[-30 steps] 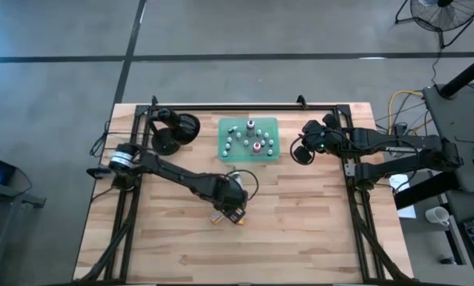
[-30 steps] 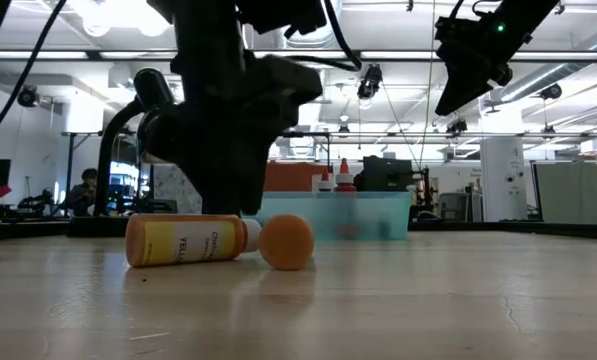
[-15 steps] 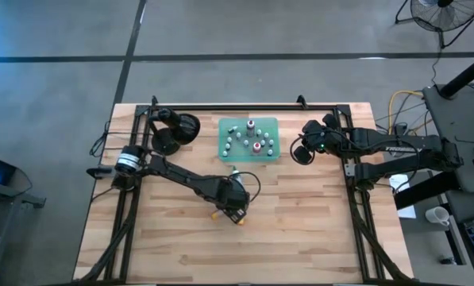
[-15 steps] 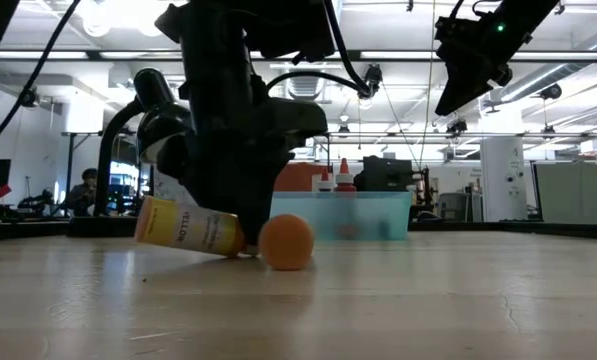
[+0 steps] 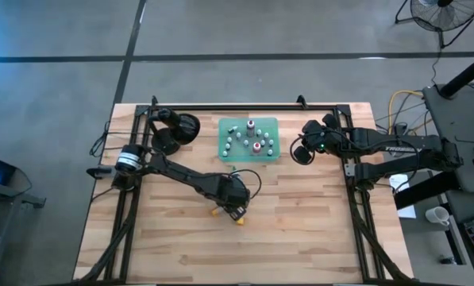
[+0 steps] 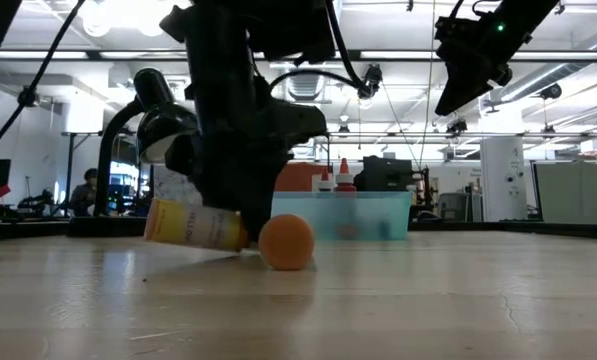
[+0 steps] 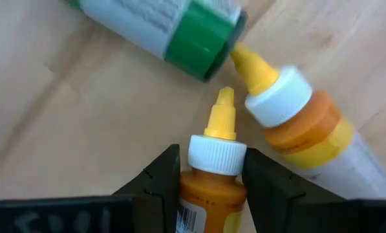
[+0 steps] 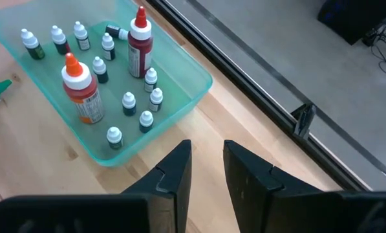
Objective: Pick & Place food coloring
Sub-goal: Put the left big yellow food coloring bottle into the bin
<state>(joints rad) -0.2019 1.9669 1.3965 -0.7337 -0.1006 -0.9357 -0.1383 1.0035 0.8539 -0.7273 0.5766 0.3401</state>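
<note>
One wooden table (image 5: 300,230) fronts a bright workshop.

A pale wooden plank surface (image 5: 300,230) sits on a grey concrete floor (image 5: 221,32) crossed by dark lines, with a standing fan (image 5: 439,12) in the far corner and a white cup (image 5: 437,214) on a side bench. Across the room the low view shows a big workshop — rows of bright ceiling lights (image 6: 108,15), white pillars (image 6: 503,175), and a person seated (image 6: 83,190) at a desk far off.
</note>
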